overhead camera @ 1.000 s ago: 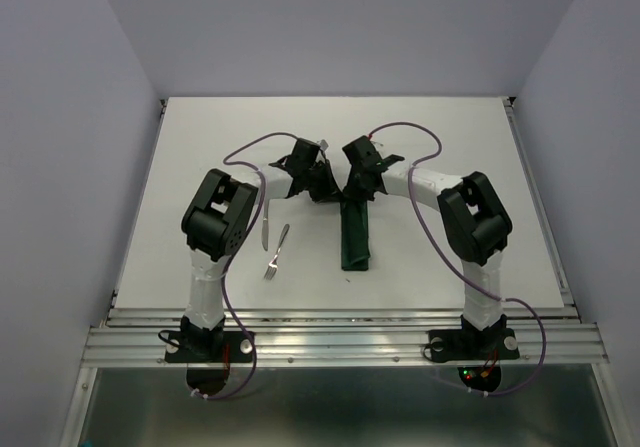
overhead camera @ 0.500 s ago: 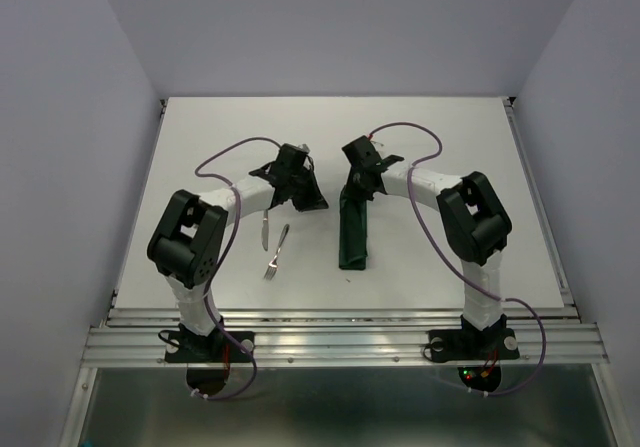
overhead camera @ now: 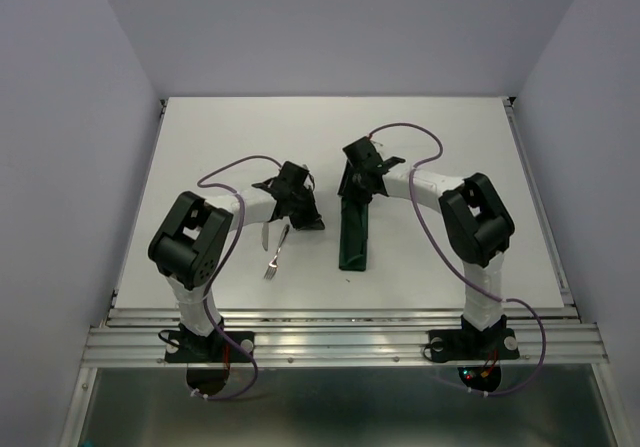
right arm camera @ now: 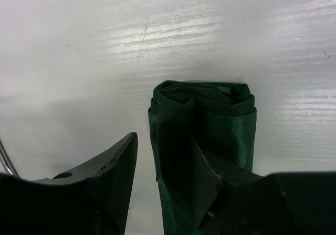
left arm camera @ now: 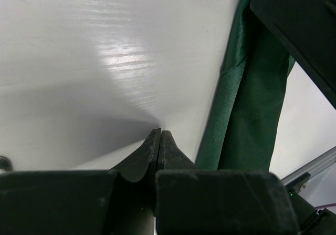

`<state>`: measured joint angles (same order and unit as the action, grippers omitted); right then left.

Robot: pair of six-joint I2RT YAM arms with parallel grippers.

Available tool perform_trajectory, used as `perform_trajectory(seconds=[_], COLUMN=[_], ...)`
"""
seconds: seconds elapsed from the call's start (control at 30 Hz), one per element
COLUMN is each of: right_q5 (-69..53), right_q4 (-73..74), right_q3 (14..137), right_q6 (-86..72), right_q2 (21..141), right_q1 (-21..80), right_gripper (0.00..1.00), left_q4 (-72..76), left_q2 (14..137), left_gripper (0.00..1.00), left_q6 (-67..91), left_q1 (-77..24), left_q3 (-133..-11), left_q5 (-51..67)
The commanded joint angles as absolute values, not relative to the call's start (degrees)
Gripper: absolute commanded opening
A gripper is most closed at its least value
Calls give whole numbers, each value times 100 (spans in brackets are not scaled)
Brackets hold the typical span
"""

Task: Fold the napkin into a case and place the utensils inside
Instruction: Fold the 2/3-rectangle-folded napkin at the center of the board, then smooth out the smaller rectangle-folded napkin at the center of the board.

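**Napkin folded, cutlery not yet inside**

On the white table (overhead camera: 450, 137), at the centre of the top view: the napkin (overhead camera: 354, 237), folded to a narrow dark green strip. Stacked layers visible at its far end in the right wrist view.

Likely trouble: folds springing open or sliding askew if dragged by the finger resting on top. Also the mouth of the case pressed flat, so hard to enter with cutlery.

Both arms reached forward and bent inward, wrists low near mid-frame.

At the strip's upper end, right gripper (overhead camera: 352, 189) with jaws apart, one finger on the cloth, the other beside it, nothing clamped. Just left of the cloth, left gripper (overhead camera: 308, 217) pressed shut and empty, tips down at the table.

Lower left of the strip, fork (overhead camera: 275, 252) and knife (overhead camera: 262, 233), outside it, untouched.
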<state>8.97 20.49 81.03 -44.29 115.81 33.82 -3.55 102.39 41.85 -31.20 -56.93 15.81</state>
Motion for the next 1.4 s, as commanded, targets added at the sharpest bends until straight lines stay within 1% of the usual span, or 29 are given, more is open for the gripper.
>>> perform_trajectory(seconds=[0.0,0.13,0.23,0.47,0.67,0.83,1.0,1.17,1.23,1.37], right_q5=[844,765,659,536,589,861,1046,397,360,387], right_q4=[2250,2163,2040,2004,2004,2004,1995,1653,1661,1775], right_q3=[7937,7884,7813,7761,7620,7366,6584,5592,5223,4677], right_q6=[-4447,-4421,-4368,-4272,-4280,-4298,-4157,-4121,-4218,-4587], right_q2=[11330,11119,10926,10688,10582,10223,9528,8896,8676,8359], right_q1=[3384,3384,3384,3384,3384,3384,3384,3462,3638,3823], right_gripper=[49,49,52,52,52,52,50,47,48,47], left_q4=[-193,-193,-193,-246,-360,-431,-474,-440,-448,-475], left_q2=[9967,9949,9932,9905,9844,9765,9712,9800,9887,9949], left_gripper=[3,3,3,3,3,3,3,2,0,0], left_q6=[4140,4122,4122,4122,4087,4043,3938,3876,3867,3972], left_q1=[-3199,-3199,-3199,-3199,-3199,-3199,-3243,-3427,-3498,-3709], left_q3=[-5643,-5599,-5572,-5599,-5722,-5801,-5801,-5696,-5652,-5485], left_q5=[1494,1477,1459,1380,1301,1266,1327,1345,1371,1459])
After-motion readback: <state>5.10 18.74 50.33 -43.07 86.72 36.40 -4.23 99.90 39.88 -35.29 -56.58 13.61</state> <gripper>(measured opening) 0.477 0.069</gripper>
